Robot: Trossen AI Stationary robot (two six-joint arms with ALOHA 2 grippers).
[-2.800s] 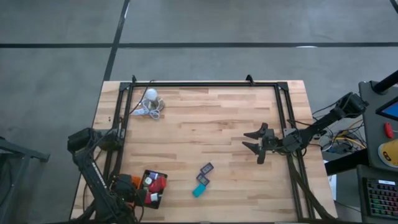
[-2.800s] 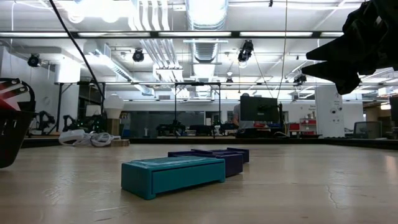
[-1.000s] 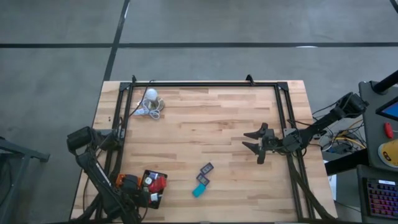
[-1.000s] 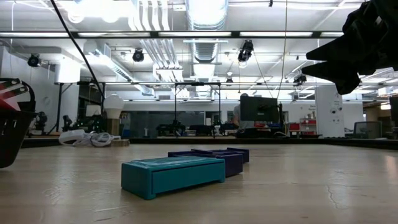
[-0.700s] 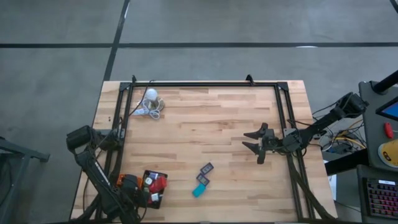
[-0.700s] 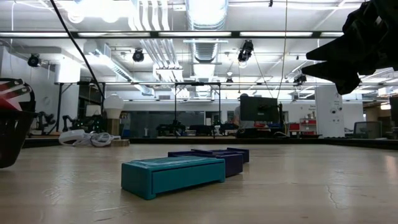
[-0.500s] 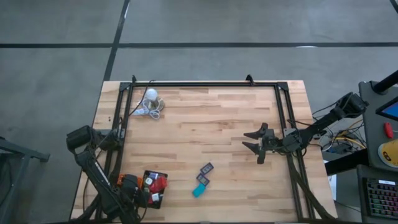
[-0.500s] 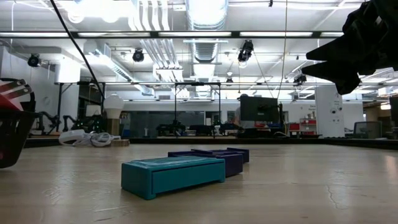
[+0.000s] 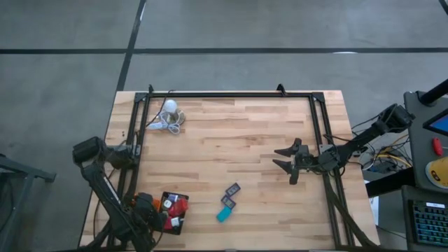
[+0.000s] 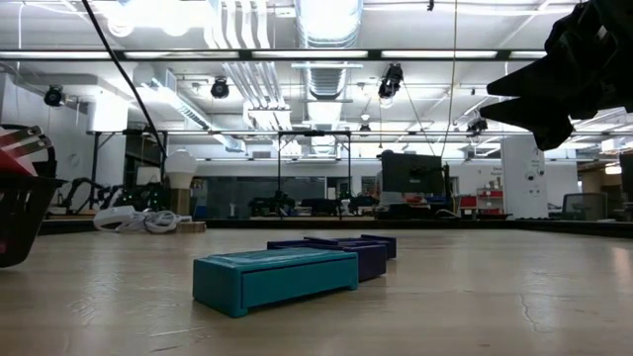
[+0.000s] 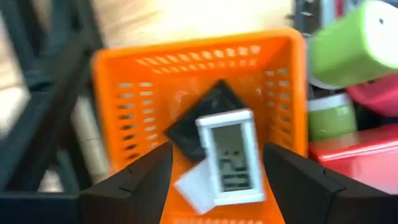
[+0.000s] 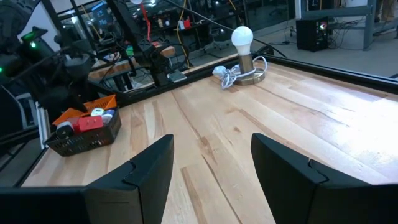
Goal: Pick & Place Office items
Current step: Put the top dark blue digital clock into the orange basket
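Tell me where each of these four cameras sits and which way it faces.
High: overhead, straight down on the wooden table; both arms show.
Low: table height, facing the teal flat block; a dark gripper is at upper right.
Left wrist: over the orange mesh tray; own open fingers.
Right wrist: across the table; own fingers.
Shared: right wrist and high both show the white bulb.
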